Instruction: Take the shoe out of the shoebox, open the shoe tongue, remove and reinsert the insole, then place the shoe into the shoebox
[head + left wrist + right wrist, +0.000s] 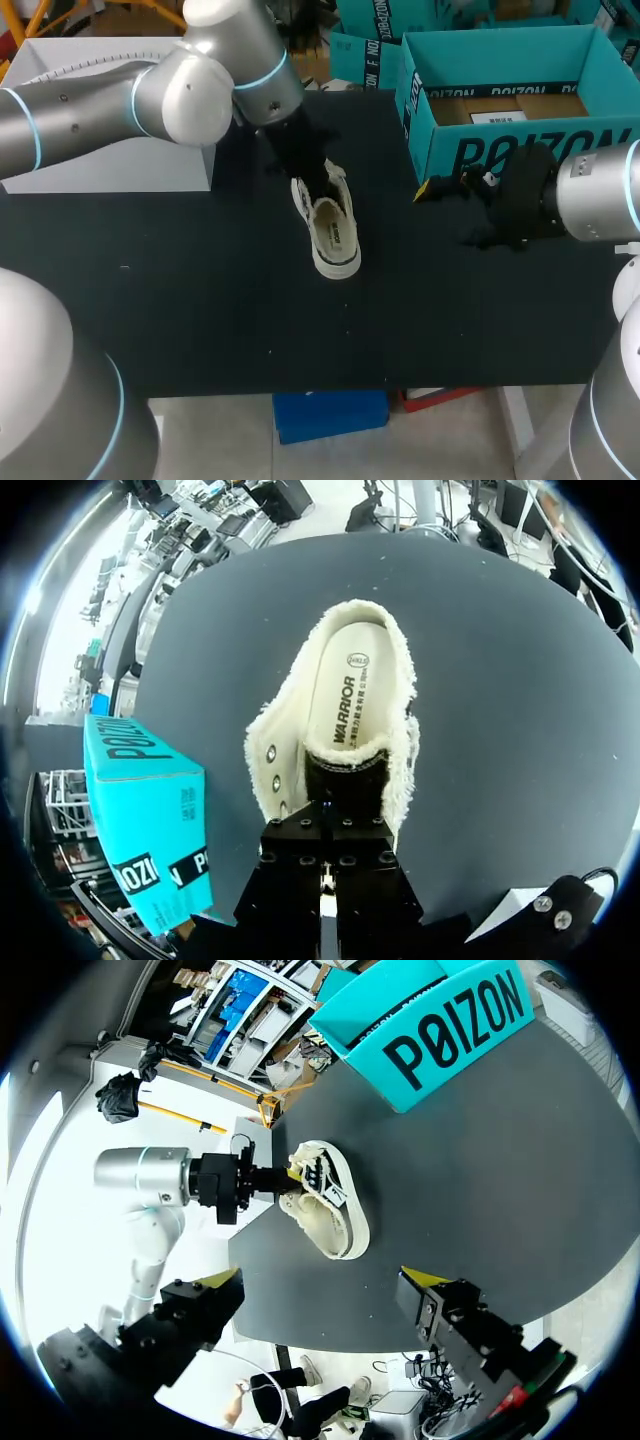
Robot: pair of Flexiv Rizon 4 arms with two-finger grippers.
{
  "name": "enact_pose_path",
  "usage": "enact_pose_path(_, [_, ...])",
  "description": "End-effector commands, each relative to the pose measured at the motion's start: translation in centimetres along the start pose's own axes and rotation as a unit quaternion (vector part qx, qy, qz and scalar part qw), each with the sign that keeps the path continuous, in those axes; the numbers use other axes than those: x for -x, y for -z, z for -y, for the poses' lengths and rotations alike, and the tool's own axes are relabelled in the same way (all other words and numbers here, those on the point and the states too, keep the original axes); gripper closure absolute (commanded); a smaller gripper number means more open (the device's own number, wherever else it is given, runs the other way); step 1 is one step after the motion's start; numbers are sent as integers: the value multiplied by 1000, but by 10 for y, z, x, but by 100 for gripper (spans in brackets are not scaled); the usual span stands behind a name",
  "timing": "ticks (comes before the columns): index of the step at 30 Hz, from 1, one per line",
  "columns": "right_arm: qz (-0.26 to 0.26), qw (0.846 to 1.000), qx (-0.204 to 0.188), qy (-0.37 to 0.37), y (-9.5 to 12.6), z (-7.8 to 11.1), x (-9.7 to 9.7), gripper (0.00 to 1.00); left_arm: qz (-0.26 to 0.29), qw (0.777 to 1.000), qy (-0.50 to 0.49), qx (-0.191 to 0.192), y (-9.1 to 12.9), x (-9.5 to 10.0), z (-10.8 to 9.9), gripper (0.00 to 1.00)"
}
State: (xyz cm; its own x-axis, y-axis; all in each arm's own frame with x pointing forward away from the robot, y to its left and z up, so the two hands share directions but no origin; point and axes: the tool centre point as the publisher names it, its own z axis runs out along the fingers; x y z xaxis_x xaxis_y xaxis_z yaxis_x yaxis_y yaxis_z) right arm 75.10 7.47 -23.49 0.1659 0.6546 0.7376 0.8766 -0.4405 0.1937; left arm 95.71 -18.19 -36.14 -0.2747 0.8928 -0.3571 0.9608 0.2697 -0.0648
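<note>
We see the cream shoe [335, 235] upright on the black table [180, 300], apart from the teal shoebox [440, 140] (not in it), our left gripper [322, 188] at its tongue end, grip impossible to tell, while our right gripper [320, 1282] hovers near the shoebox, fingers spread wide.

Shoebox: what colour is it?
The open cardboard shoebox is teal with black lettering, best seen in the head view.

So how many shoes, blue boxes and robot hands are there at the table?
shoe: 1
blue shoebox: 1
robot hands: 2, the left hand and the right hand
Total: 4
</note>
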Motion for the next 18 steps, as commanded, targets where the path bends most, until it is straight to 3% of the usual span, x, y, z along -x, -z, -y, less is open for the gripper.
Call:
enact_pose_path(1, [2,1000,1,0,-2,0,-2,0,3,1000,-8,18,34,-4,6,93])
enact_pose_path(7, [2,1000,1,0,-2,0,-2,0,-9,999,-23,24,56,-4,10,88])
enact_pose_path(14, [2,1000,1,0,-2,0,-2,0,-56,998,-24,20,58,-19,19,52])
enact_pose_path(16, [2,1000,1,0,-2,0,-2,0,-61,998,-27,19,57,-22,22,30])
enact_pose_path(18, [2,1000,1,0,-2,0,-2,0,-64,997,-28,16,54,-25,25,28])
